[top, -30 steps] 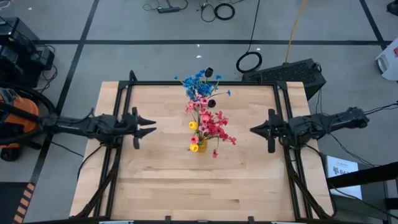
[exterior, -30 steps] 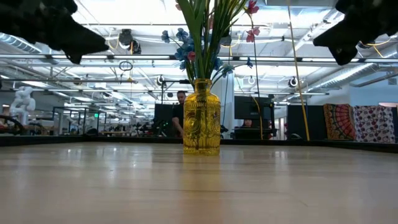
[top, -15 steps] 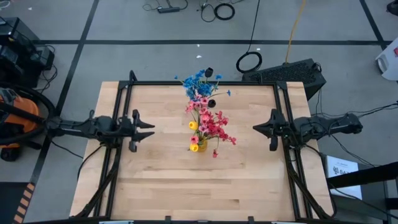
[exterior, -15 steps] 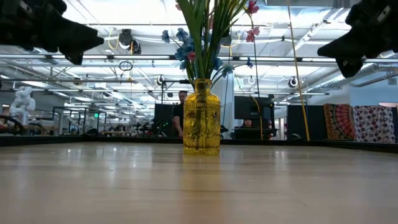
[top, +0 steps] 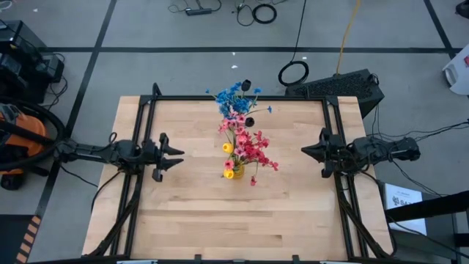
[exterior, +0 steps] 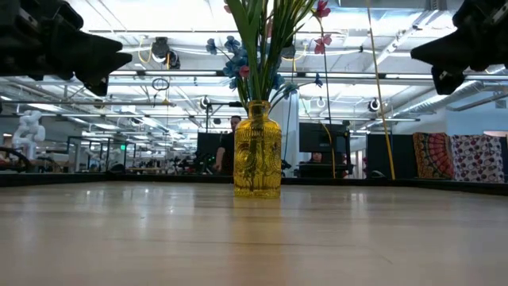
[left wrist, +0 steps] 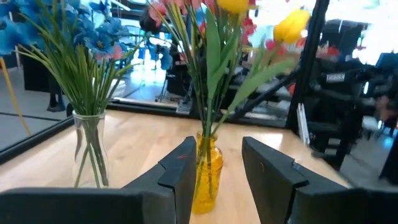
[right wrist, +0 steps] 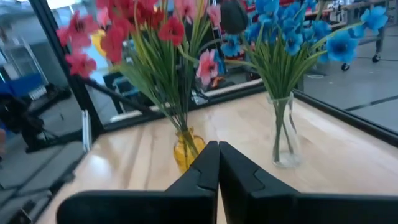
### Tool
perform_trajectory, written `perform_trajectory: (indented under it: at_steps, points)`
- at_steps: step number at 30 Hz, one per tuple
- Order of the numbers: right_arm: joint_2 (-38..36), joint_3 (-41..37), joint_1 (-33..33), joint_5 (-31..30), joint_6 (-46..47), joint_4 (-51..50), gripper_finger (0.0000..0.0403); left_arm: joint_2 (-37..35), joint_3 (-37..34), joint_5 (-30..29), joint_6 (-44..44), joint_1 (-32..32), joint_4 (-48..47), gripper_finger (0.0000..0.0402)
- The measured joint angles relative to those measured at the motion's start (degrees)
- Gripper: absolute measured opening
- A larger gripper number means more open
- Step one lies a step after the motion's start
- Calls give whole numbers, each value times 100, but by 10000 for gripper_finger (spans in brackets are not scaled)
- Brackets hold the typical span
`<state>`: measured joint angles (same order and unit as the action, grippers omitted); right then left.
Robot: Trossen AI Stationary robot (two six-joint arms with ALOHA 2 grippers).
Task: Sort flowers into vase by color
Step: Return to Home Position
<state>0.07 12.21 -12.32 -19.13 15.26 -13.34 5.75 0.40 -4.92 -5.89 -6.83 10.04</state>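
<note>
The yellow-amber vase [top: 234,173] stands upright on its base near the table's middle and shows in the low view [exterior: 256,151]. Red, pink and yellow flowers [top: 253,150] stick up out of it by their green stems. The blue flowers [top: 234,97] stand in a clear glass vase [left wrist: 87,149] toward the far edge. My left gripper [top: 178,155] hovers open, left of the yellow vase, pointing at it [left wrist: 217,168]. My right gripper [top: 305,152] hovers shut to its right [right wrist: 217,163]. Neither touches anything.
A black frame rail [top: 242,98] runs round the tabletop's far and side edges. Bare wood [top: 234,220] lies between the vases and the near edge. Beyond the table are cables, a vacuum cleaner [top: 22,136] and a person [exterior: 230,147] far off in the room.
My right gripper has drawn back a little toward the table's right edge, away from the yellow vase, staying shut. The vases and flowers have kept still.
</note>
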Motion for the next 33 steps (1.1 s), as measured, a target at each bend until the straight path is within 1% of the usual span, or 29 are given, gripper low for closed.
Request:
perform_trajectory:
  at_steps: [5,9,13,15,18,21,23,26,30,31,33]
  points:
    - [-1,105,0,-17,120,-521,0,-41,-2,-27,-284,0,58,136]
    - [-1,115,0,81,142,-391,0,-38,-2,-39,-293,0,78,136]
    - [-1,-92,0,240,-167,518,0,-38,-4,-123,-280,0,209,136]
    - [-1,-273,0,422,-274,928,0,-38,-4,-324,-276,0,131,136]
    - [-1,-634,0,563,-178,1484,0,-38,-4,-575,-274,5,37,136]
    - [-1,-1119,0,596,-30,2191,0,-35,-5,-582,-274,4,-23,136]
    - [38,-1153,0,550,-24,2107,0,-30,-7,-585,-270,4,-13,136]
    - [66,-1139,4,189,-230,2149,0,-27,-7,-585,-271,4,-11,136]
    - [68,-1139,4,-669,-392,2053,0,-27,-7,-585,-269,3,-24,136]
    - [69,-1139,7,-783,-394,2037,0,-27,-7,-585,-269,2,-26,136]
    - [66,-1139,4,-805,-396,1965,0,-27,-9,-585,-269,0,-24,136]
